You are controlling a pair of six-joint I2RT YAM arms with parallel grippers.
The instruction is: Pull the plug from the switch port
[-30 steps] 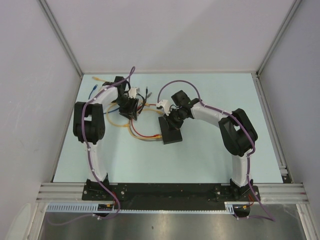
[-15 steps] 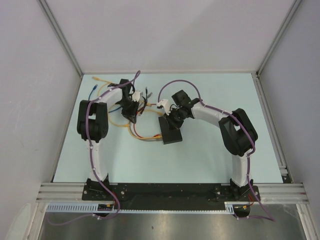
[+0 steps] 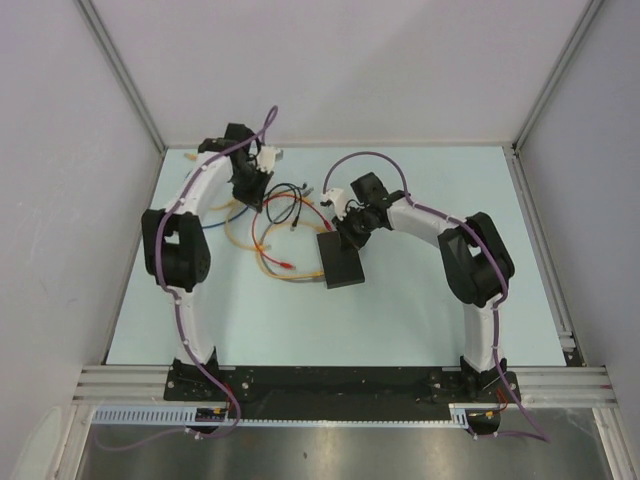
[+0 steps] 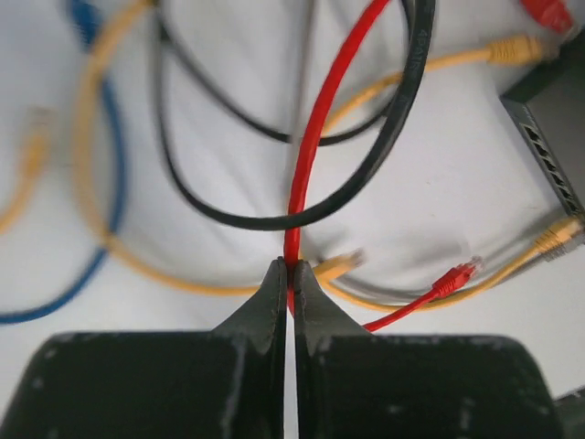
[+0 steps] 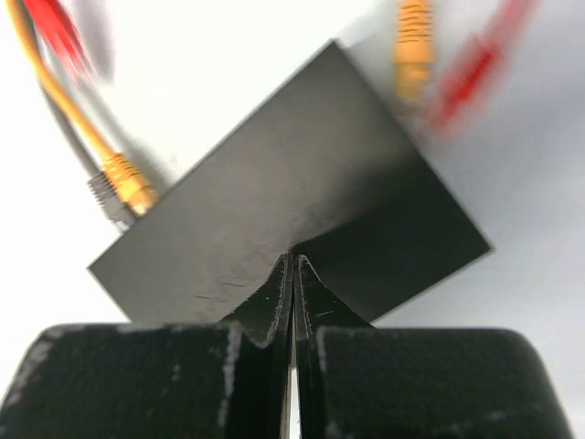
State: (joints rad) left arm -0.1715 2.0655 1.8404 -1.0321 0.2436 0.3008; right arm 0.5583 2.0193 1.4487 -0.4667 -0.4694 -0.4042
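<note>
We are pinching the red cable (image 4: 309, 155) in the left tool (image 4: 289, 267), jaws closed on the strand, while the right tool (image 5: 292, 261), jaws fully together and holding nothing, is seemingly pressing tip-down on the switch (image 5: 302, 174) lying flat in the middle of the worktop (image 3: 420, 300). We are judging this the pulling step, which is calling for a steady draw away from the port edge with the box pinned. We are struggling to tell whether the yellow plug (image 4: 559, 238) beside the switch is seated.

Black switch (image 3: 341, 266), red cable (image 4: 315, 137), yellow cable (image 4: 439, 64), blue cable (image 4: 84, 16)
</note>
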